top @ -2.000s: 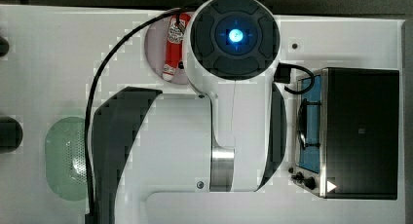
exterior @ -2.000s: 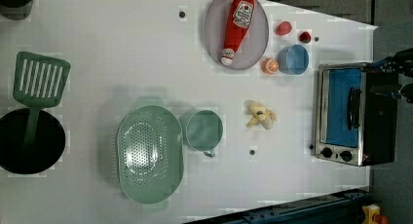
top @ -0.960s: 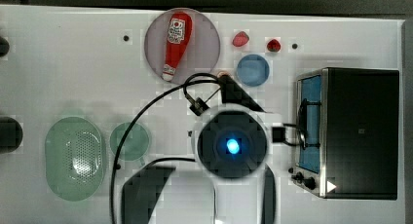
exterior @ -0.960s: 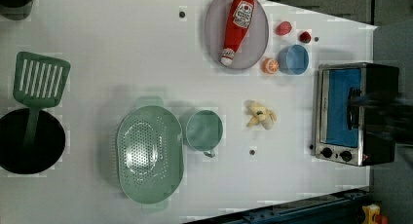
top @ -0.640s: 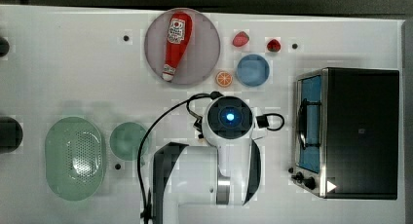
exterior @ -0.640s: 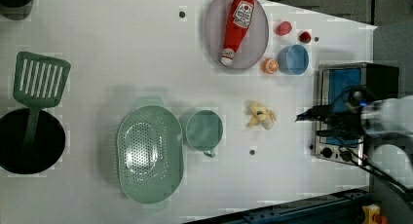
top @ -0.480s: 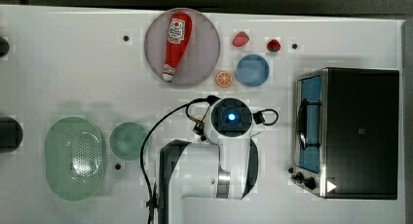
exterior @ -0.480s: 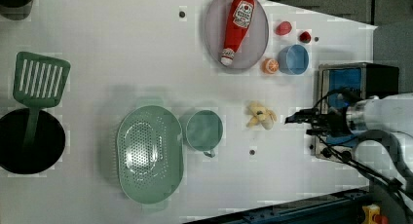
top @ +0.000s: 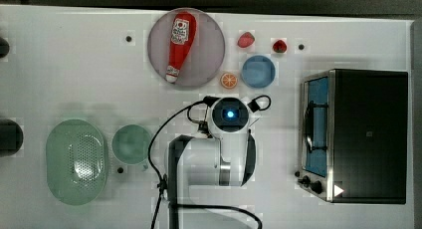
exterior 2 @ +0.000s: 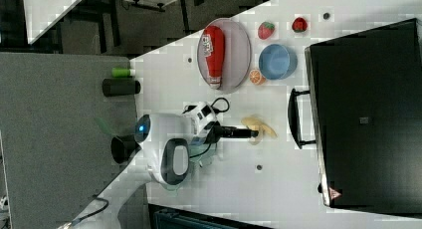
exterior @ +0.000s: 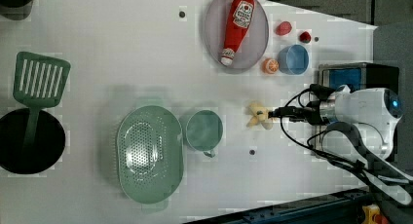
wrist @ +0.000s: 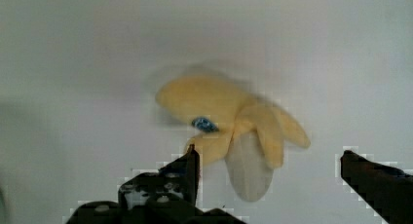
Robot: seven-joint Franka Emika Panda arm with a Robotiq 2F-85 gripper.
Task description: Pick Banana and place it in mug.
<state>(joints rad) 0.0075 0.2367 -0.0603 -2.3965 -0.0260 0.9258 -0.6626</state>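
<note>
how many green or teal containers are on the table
2. The round pale teal mug stands near the table's middle in the left view. The larger oval perforated green basket sits right beside it, on the left view's left. No others are hidden behind the white robot arm.

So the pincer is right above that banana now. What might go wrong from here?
The banana is half peeled, with loose flaps. The open pincer sits off its middle, so it may pinch only a flap and the fruit could slip. The mug is narrow and stands against the green basket; the banana might catch on the rim or land in the basket instead.
</note>
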